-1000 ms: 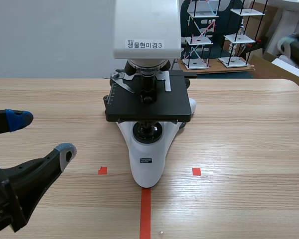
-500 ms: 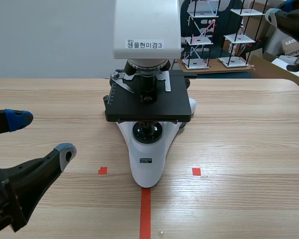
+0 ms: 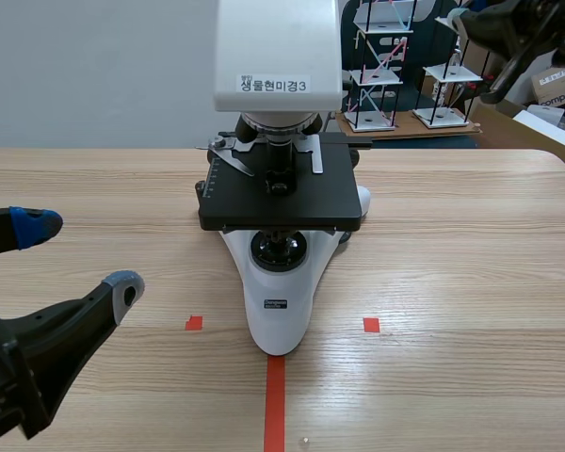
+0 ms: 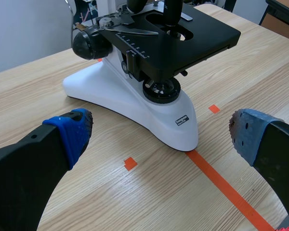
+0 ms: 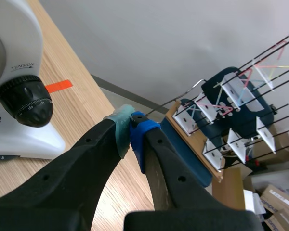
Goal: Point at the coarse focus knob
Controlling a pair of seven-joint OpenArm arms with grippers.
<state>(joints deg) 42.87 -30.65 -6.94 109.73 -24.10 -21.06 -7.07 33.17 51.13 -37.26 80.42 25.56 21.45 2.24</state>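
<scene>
Hovering right tool (image 5: 131, 129) (tips touching), raised, apart from coarse focus knob (image 5: 24, 102)

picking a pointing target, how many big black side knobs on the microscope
2: one knob on the microscope's left-arm side, one on its right-arm side; others may be hidden.

Bright, even light; faint shadow under microscope (image 3: 278, 311).

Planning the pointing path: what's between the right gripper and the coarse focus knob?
Right wrist view: only table with a red tape mark shows between the shut right gripper and the coarse focus knob.
</scene>
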